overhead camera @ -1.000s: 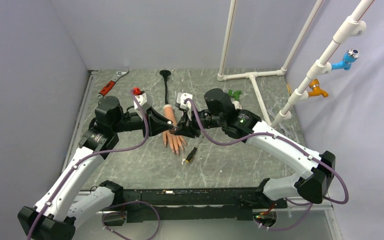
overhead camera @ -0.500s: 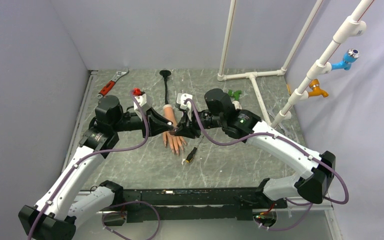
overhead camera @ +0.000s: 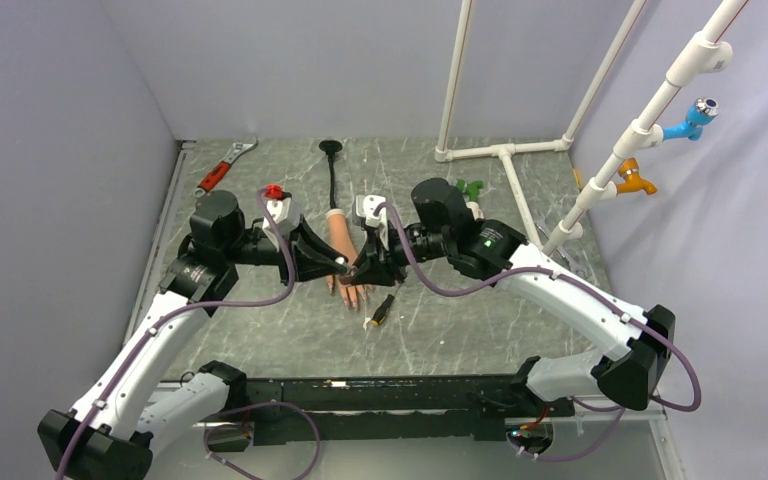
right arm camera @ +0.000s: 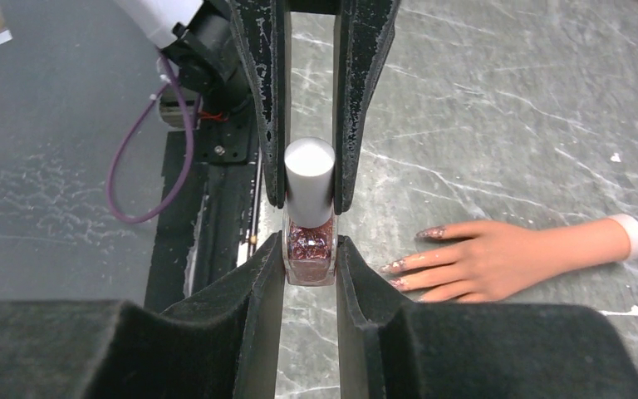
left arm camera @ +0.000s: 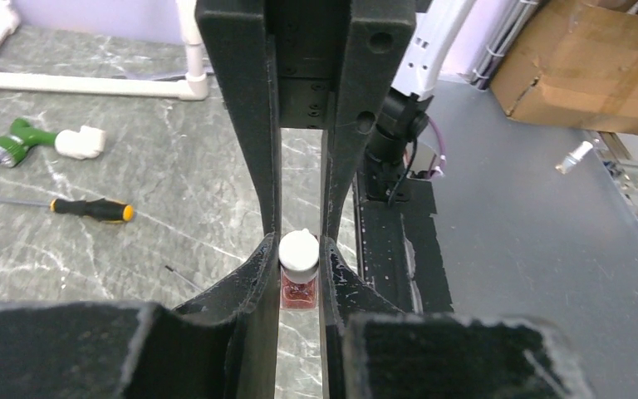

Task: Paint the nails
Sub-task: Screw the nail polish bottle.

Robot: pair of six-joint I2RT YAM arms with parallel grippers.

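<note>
Both wrists have sunk a little toward the near edge since a second ago, baring more of the wrist end of the mannequin hand (overhead camera: 339, 232). The left arm (overhead camera: 160, 330) and right arm (overhead camera: 560, 290) reach inward over the grey marbled counter (overhead camera: 440, 330) and meet tip to tip. The peach hand lies flat on the counter below them, fingers pointing toward the near edge. Between the two arms is one polish bottle (right arm camera: 309, 253). The right jaws pinch its glittery red glass body and the left jaws are pressed onto its white cap (right arm camera: 309, 170). The nails (right arm camera: 392, 267) lie well below the bottle, apart from it. The right wrist view shows three, pinkish and glittery.
</note>
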